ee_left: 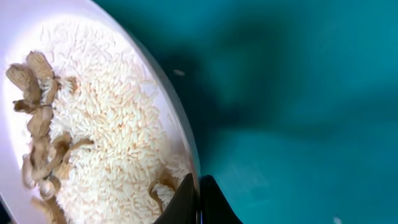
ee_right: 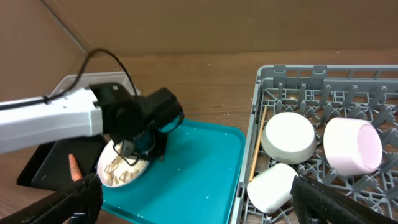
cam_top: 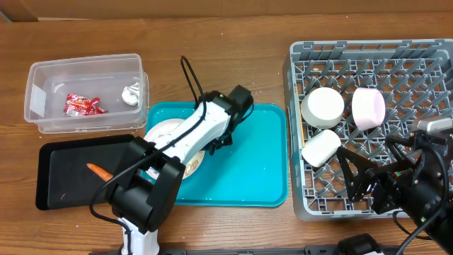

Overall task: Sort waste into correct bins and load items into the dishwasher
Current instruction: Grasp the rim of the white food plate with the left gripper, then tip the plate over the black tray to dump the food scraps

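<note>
Left pincer [ee_left: 198,198] shut on the plate [cam_top: 161,129].
Grip at the rim's 3 o'clock, over the tray [cam_top: 262,156]; right pincer [ee_right: 199,208] gapes wide, empty.

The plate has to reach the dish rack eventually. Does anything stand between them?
Nothing visible. The left pincer grips the plate by its rim, and only bare teal tray lies between it and the dish rack.
</note>
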You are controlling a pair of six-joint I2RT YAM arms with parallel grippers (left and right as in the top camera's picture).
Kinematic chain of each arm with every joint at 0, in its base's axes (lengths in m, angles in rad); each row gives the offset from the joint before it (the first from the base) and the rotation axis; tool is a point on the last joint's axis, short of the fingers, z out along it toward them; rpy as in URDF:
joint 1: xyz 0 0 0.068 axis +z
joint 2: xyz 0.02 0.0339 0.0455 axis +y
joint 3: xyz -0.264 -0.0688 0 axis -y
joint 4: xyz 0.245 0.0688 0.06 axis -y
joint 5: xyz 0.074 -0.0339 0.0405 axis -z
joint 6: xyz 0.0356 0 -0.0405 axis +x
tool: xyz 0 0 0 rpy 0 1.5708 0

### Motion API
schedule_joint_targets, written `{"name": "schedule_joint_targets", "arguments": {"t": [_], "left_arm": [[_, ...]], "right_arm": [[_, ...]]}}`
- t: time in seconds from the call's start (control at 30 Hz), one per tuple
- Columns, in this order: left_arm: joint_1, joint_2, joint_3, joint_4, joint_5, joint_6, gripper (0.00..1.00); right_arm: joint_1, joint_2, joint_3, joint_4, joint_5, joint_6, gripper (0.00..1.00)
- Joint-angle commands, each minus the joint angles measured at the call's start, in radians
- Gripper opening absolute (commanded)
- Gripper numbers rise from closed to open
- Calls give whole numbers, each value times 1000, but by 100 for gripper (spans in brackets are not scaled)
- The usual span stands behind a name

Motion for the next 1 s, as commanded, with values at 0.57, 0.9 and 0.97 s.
{"name": "schedule_joint_targets", "arguments": {"t": [0.57, 0.9, 0.97], "left_arm": [[131, -251, 121, -288, -50, -175, 4], [496, -376, 96, -157, 92, -2, 4], [546, -376, 84, -117, 130, 24, 4]], "right_arm": [[-1, -5, -1, 5, 1, -10, 100], [-1, -5, -1, 5, 1, -10, 100], [-1, -5, -1, 5, 1, -10, 100]]}}
